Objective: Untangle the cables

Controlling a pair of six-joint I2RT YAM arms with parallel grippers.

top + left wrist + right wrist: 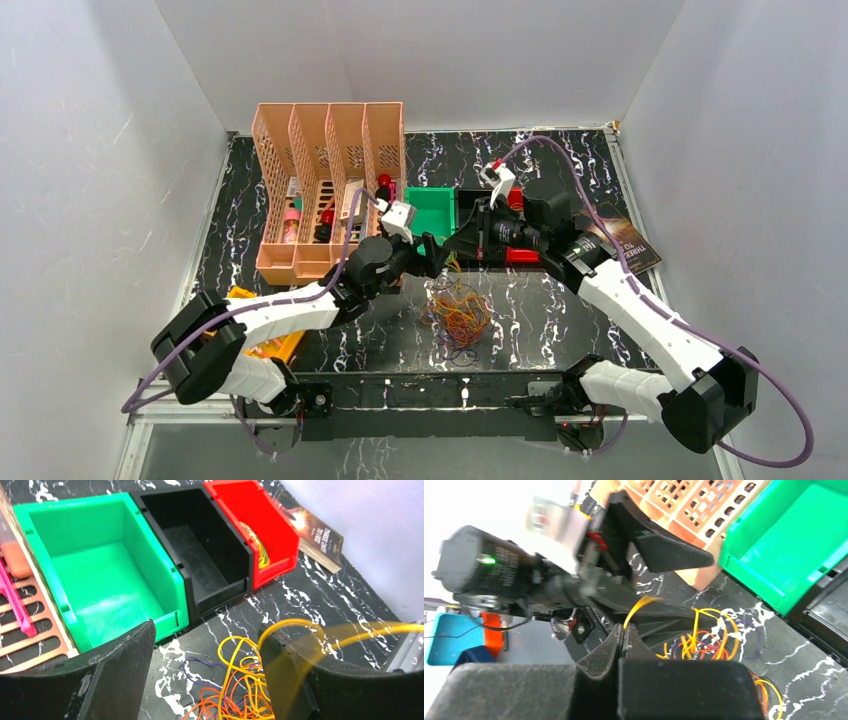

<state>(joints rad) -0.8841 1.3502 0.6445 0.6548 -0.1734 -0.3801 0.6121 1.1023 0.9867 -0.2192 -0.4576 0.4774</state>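
**Left wrist view:** the left gripper stands wide, its matte black wedge-shaped fingers well apart and holding nothing. Between and below them, toward 6 o'clock, lie the cables. They form a loose knot of thin glossy loops in orange and yellow, with one dark purple strand, on the black white-veined table. One yellow cable (blurred here) crosses the finger on the right and runs straight out toward 3 o'clock, its long axis nearly level. At 12 o'clock three smooth plastic bins stand side by side: the green bin, the black bin and the red bin. The red one has a few yellow loops inside.

**Right wrist view:** the right gripper is closed tight and pinches the yellow cable. The cable rises from the fingertips toward 1 o'clock and bends over. The rest of the tangle spreads at 3 o'clock, beyond the tips.

**Top view:** the cables make a rounded heap, a little longer from 12 to 6 o'clock. It sits mid-table, at 6 o'clock of the green bin. Both grippers meet just over its 12 o'clock edge (black on black, so their tips are hard to separate). A peach slotted file rack stands at 10 o'clock.
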